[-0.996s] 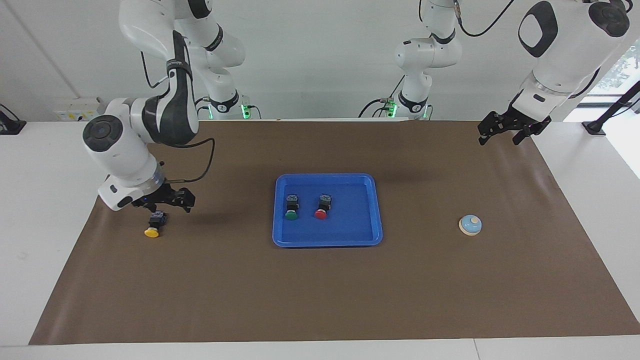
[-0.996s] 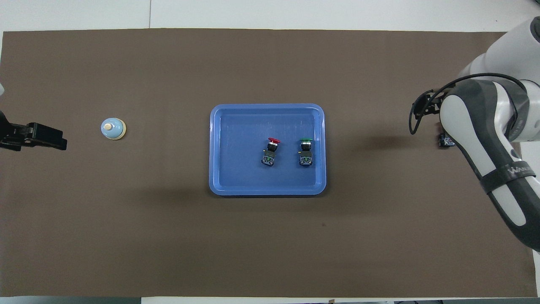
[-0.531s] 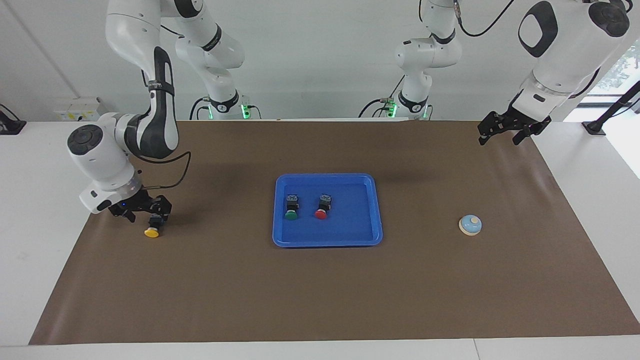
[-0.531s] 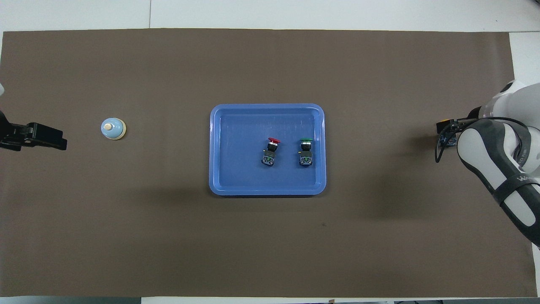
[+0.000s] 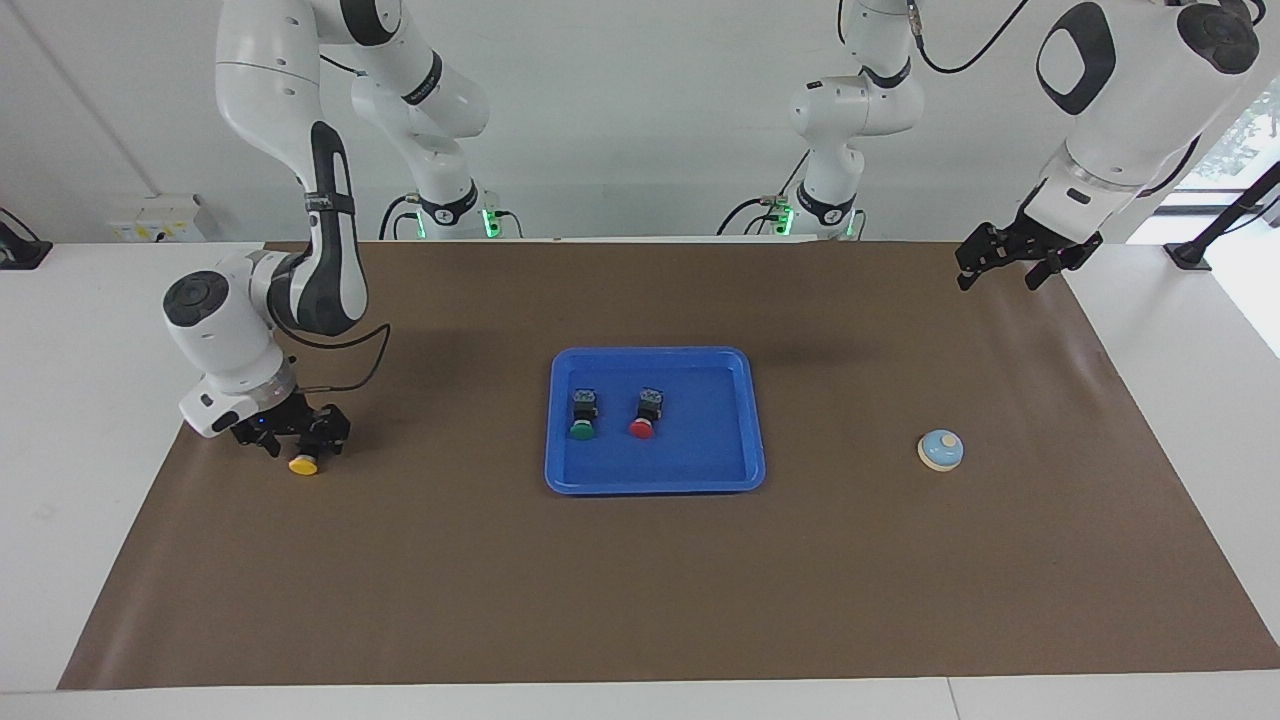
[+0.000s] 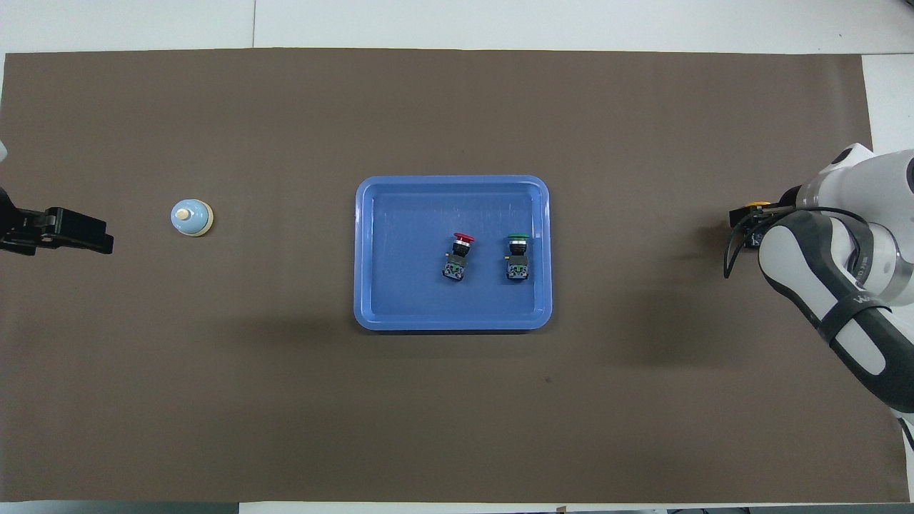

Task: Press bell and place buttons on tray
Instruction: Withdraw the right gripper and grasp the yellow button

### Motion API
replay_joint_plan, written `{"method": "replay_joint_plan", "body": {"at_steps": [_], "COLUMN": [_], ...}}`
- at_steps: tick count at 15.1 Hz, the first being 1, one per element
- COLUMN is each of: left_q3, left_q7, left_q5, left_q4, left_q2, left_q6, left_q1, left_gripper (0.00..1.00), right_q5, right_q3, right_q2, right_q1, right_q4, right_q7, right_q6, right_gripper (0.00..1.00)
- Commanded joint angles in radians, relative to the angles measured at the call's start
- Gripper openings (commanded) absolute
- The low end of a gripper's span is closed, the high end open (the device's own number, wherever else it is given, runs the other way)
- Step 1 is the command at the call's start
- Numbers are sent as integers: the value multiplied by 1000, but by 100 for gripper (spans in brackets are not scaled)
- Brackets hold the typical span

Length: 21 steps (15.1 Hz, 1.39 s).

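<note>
Since a second ago my right gripper [image 5: 300, 440] has come down from above the yellow-capped push-button switch with its black blocky body [image 5: 304, 462] and now sits low around that body on the brown paper table cover [image 5: 640, 580], at the right arm's end of the table. My fingers have not clamped on it and merely straddle it. The button itself has not shifted. My left gripper [image 5: 1010, 262] has stayed put, waiting in the air over the middle of the cover's edge at the left arm's end, its fingers spread apart with nothing between them.

The shallow bright-blue plastic tray [image 5: 570, 480] lies mid-table, unchanged. In it lie two more switches side by side on their sides, caps pointing away from me: the green-capped one [image 5: 583, 417] toward my right arm, the red-capped one [image 5: 645, 415] beside it. The small light-blue dome bell with cream knob [image 5: 941, 449] stands alone on the cover toward my left arm's end, well apart from the tray.
</note>
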<state>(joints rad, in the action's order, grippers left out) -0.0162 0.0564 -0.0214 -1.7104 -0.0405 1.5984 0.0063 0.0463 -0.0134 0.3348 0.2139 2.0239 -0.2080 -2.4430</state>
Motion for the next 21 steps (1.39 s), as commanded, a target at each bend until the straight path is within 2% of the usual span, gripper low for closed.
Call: {"method": "replay_joint_plan", "body": {"at_steps": [1,3,4,5,9,12,15,21], "left_q3": [2,2,2,2,2,2,2,2], "left_q7": [-3,-3,-4,-4,-4,-3,-4,-3], "left_q5": [-2,0,0,-2,0,-2,-2,0], "left_q4": [-18,-18,-18,-18,-18,-18,-18,-18], "left_q2": [-18,-18,-18,-18,-18,-18,-18,-18], "left_q6": [6,6,6,6,6,6,6,6], "left_q1": [1,1,1,1,1,1,1,1], "left_gripper": [100,100,100,100,100,100,100,100], "right_q5": [9,9,9,9,7,-5,-8,-51], "right_q3": [-16,-16,-16,-16,-22,-33,-33,-33], "right_q2": [-8,-8,-8,-10,-14,-19,-22,-11], "right_q1": [18,18,18,15,2,-48,-141,-428], "right_q4": [32,33,33,33,16,-54,-120,-281], "right_q7": [-5,-2,-2,-2,1,35,201,583], "right_q6": [-38,-33,-28,-24,13,109,208,381], "right_gripper": [74,32,6,0,0,0,0,0]}}
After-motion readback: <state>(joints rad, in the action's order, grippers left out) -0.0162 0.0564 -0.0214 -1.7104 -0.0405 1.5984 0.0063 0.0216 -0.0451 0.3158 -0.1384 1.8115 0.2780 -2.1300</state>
